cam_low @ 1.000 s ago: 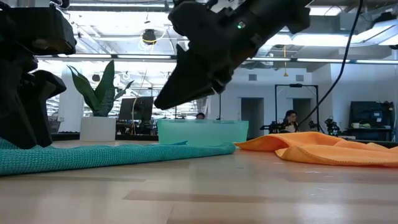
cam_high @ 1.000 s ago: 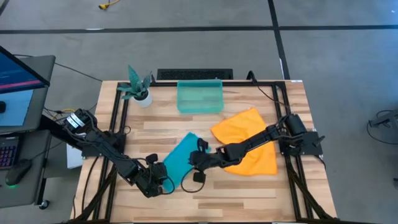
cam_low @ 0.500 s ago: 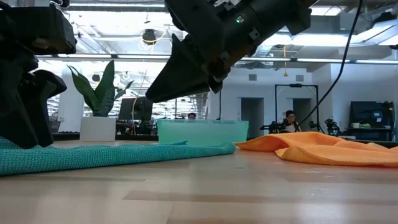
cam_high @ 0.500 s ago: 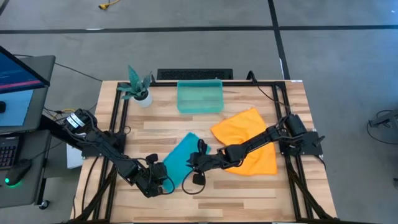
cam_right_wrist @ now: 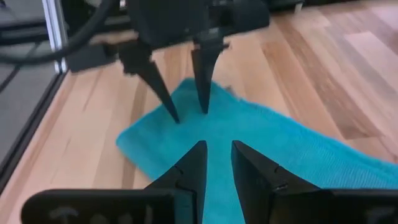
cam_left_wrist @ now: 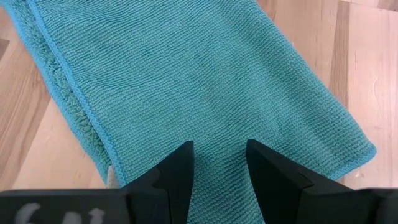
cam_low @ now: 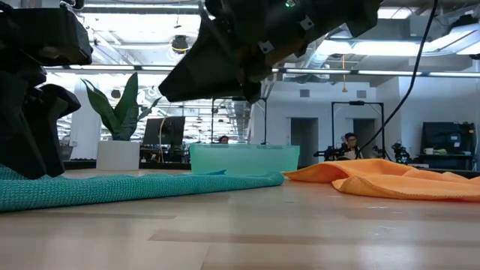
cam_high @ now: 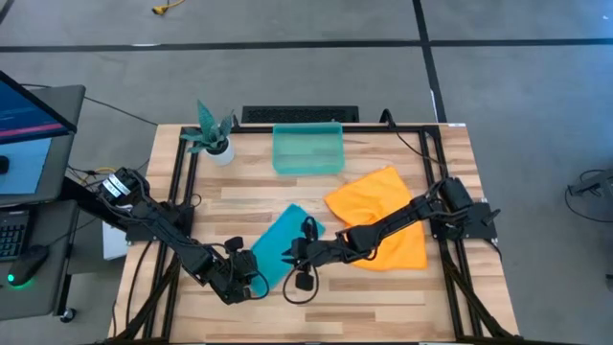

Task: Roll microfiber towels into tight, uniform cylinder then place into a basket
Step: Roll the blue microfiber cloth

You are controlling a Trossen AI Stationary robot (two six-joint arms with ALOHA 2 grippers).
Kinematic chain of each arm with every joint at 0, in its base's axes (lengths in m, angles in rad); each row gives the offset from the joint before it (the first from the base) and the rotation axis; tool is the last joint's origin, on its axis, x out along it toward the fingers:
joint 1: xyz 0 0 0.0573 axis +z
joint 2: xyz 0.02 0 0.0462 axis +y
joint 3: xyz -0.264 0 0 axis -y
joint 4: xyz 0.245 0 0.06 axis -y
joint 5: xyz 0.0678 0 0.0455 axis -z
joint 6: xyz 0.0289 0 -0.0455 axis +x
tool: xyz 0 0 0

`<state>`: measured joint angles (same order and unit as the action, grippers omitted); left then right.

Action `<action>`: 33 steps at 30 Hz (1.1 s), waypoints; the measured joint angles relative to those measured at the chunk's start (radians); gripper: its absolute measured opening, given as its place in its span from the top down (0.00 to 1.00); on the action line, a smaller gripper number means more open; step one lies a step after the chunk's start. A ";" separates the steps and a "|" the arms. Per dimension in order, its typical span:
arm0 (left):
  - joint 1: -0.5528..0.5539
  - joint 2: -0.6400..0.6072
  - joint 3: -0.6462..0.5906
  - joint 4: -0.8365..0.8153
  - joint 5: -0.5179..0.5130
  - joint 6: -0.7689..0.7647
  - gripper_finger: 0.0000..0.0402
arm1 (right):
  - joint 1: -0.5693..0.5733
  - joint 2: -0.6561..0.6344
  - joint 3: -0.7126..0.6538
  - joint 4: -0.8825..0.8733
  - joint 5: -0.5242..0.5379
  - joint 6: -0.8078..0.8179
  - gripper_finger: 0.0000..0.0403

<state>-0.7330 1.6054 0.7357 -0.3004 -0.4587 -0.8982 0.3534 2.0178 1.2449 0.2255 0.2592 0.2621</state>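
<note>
The teal towel lies flat on the table as a folded strip running from near left to far right. My left gripper stands at its near-left end, fingers apart and pointing steeply down. My right gripper hovers over the strip's middle, its fingers raised well clear of the cloth with a narrow gap and nothing between them. The orange towel lies spread and rumpled to the right, under the right arm. The basket stands at the far middle of the table. My left gripper rests its two spread fingertips on top of the teal towel's near-left end, slanting down from the near-left. No cloth is pinched between them. The towel lies flat on the table under the tips.
A white pot with a teal plant stands at the far left beside the basket. Black frame rails run along the table's left, right and far sides. Bare wood lies along the near edge.
My right gripper has tipped its fingers upward toward level, so its tips have risen higher above the teal towel and crept toward the left gripper. The gap between its fingers looks unchanged. The towels have not moved.
</note>
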 joint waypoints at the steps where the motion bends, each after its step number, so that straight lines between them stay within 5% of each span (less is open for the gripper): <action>1: 0.000 0.000 0.000 0.000 0.000 0.000 0.65 | 0.000 0.000 0.001 0.004 0.000 0.000 0.76; 20: 0.021 0.000 0.000 0.215 0.052 0.034 0.65 | -0.048 0.000 0.001 -0.206 0.004 0.022 0.76; 33: 0.061 0.000 0.000 0.045 0.051 -0.136 0.65 | -0.048 -0.003 0.001 -0.256 0.004 0.027 0.76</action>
<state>-0.6716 1.6054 0.7357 -0.2553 -0.4077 -1.0345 0.3058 2.0144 1.2461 -0.0307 0.2630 0.2893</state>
